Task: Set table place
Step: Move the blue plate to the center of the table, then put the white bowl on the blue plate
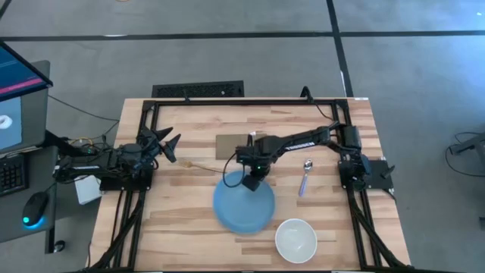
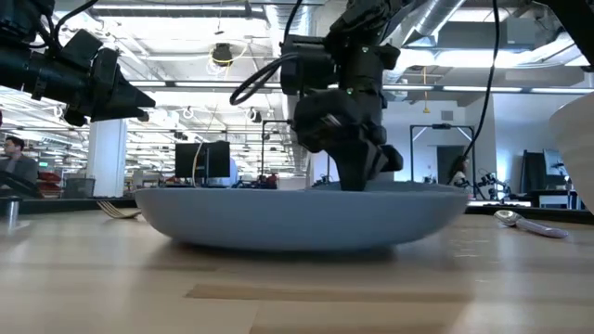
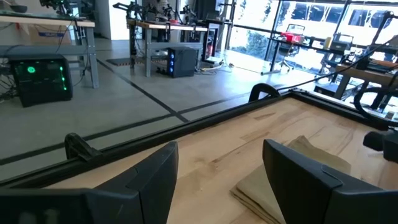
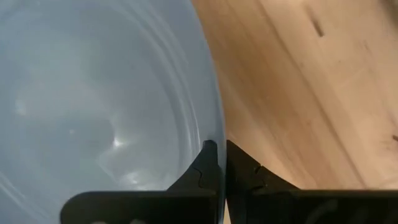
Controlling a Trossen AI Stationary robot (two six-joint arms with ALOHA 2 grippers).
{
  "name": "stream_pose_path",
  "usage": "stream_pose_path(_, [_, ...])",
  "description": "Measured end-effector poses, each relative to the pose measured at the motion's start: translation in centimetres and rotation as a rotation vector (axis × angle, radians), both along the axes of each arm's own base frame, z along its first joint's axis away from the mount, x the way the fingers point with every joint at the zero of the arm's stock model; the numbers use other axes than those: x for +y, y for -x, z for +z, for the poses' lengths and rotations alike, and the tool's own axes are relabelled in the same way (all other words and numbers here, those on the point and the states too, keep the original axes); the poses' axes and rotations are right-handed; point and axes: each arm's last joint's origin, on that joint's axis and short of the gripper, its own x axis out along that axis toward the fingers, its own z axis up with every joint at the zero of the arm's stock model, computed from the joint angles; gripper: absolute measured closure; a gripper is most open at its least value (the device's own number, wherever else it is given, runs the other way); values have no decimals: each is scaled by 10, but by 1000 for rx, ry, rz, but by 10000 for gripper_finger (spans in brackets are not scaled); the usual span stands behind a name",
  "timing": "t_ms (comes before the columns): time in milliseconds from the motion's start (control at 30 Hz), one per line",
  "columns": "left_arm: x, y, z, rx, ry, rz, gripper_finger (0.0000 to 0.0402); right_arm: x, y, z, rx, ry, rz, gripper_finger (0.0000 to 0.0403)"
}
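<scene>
The right gripper [image 4: 221,163] was pinched on the far rim of the blue plate [image 1: 244,206], its arm stretched in from the desk's right side and angled down. The left gripper [image 1: 168,144] waited spread at the left edge. The plate lay mid-desk [image 1: 182,227], bowl [image 1: 295,240] just beside it, spoon [image 1: 305,176] right, fork [image 1: 198,165] left. The arm hid part of the brown mat [image 1: 232,145].

Bare table [image 1: 174,227] left of plate [image 1: 242,208]

Light wood table [image 1: 182,227]: blue plate [image 1: 242,208], white bowl [image 1: 295,240], spoon [image 1: 305,176], gold fork [image 1: 198,165], brown rectangle [image 1: 231,146].
</scene>
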Motion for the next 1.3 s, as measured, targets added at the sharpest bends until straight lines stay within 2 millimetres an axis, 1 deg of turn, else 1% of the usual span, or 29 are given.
stream_pose_path(100, [0,0,0,0,0,0,178,-1,0,-4,-16,15,-9,378])
stream_pose_path(233, [0,0,0,0,0,0,178,-2,0,-5,-19,75,1,378])
stream_pose_path(267, [0,0,0,0,0,0,178,-2,0,-5,-22,77,10,372])
stream_pose_path(567, [0,0,0,-1,0,0,178,-1,5,-8,32,97,23,244])
stream_pose_path(700, [0,0,0,-1,0,0,178,-2,6,-8,46,132,16,204])
stream_pose_path(833, [0,0,0,-2,1,0,178,-3,8,-4,49,164,14,180])
stream_pose_path(967, [0,0,0,-19,17,2,178,-3,10,10,12,160,12,171])
stream_pose_path(1067, [0,0,0,-26,24,3,178,-2,15,26,-12,157,11,171])
stream_pose_path(1167, [0,0,0,-27,24,3,178,-2,24,50,-49,157,6,173])
stream_pose_path(1300, [0,0,0,-27,24,3,178,2,45,89,-93,158,47,175])
